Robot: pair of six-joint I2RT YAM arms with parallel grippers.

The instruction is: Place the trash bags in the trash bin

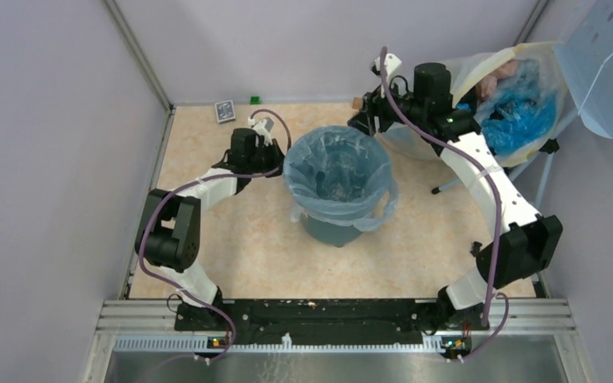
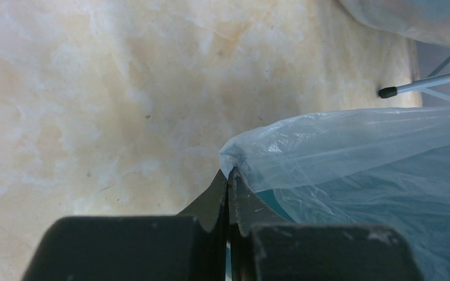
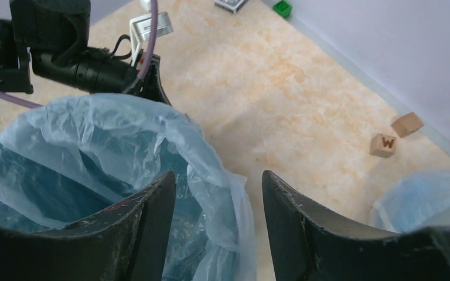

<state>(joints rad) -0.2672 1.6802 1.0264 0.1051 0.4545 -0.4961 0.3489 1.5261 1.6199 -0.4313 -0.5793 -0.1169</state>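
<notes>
The teal-green trash bin (image 1: pixel 329 229) stands mid-table. The pale blue-grey trash bag (image 1: pixel 337 169) lines it, its edge folded over the rim. My left gripper (image 1: pixel 281 165) is at the bin's left rim. In the left wrist view the left gripper (image 2: pixel 229 175) is shut on a pinch of the bag's edge (image 2: pixel 351 146), with a strip of the teal bin (image 2: pixel 276 206) below. My right gripper (image 1: pixel 365 120) is open over the far right rim. In the right wrist view the right gripper (image 3: pixel 218 178) straddles a fold of the bag (image 3: pixel 94 129) without gripping it.
A big cloudy-white sack (image 1: pixel 519 104) with a yellowish rim hangs on a stand at the back right, one stand leg (image 1: pixel 455 185) near the bin. A perforated pale panel (image 1: pixel 607 56) is above it. A card deck (image 1: pixel 224 111), a green block (image 1: pixel 255 100) and wooden cubes (image 3: pixel 383 144) lie by the back wall.
</notes>
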